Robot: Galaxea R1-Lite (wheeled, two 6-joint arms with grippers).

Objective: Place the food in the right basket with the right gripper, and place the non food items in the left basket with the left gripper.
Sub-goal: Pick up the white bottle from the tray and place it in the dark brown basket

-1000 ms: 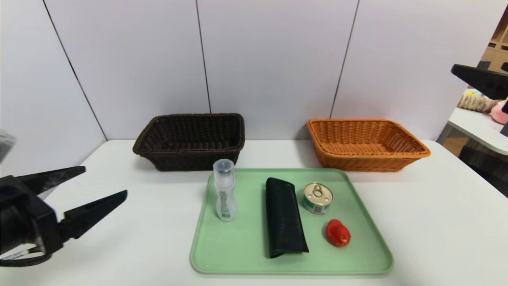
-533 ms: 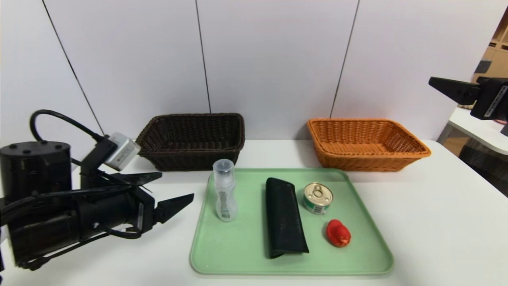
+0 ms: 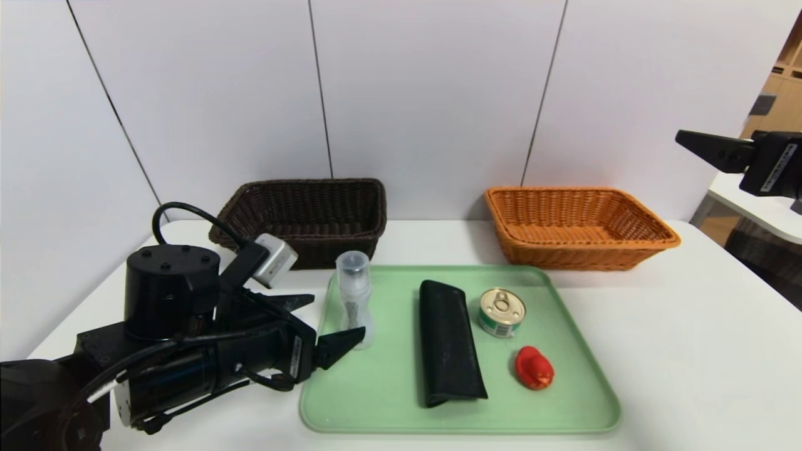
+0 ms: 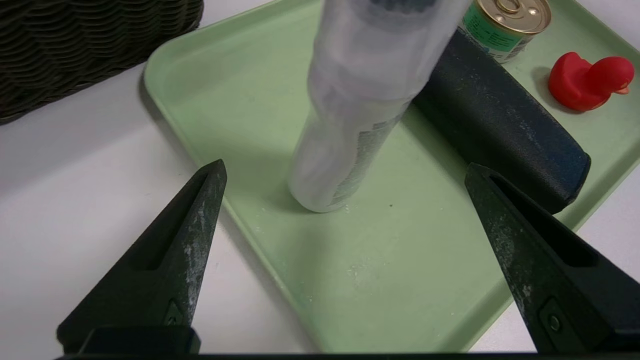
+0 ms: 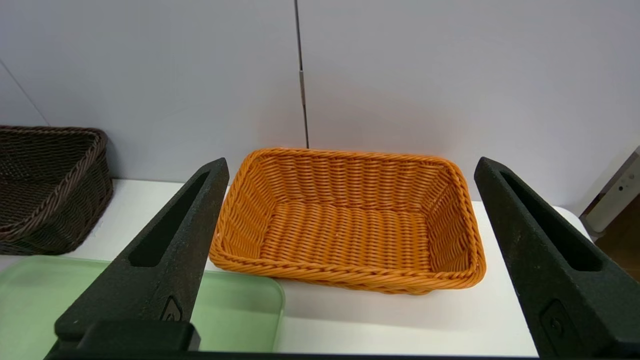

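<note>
- Left wrist view: left hand [image 4: 345,175] spread wide, empty, lined up with the upright bottle [image 4: 350,125]; the head view hides the gap.
- Tray [image 3: 388,401] holds case [image 3: 448,341], tin [image 3: 501,312], red object [image 3: 534,368].
- Earlier, the left hand stood well left of the tray.
- Right hand [image 5: 350,165] spread wide, empty, raised facing the orange basket [image 5: 350,280].

Left gripper [image 3: 326,326] advanced, fingers wide, just short of the bottle [image 3: 354,297].

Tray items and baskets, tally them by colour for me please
Translucent white: 1, bottle
Black: 1, case
Green and gold: 1, tin can
Red: 1, duck toy
Dark brown: 1, basket
Orange: 1, basket
Total: 6
</note>
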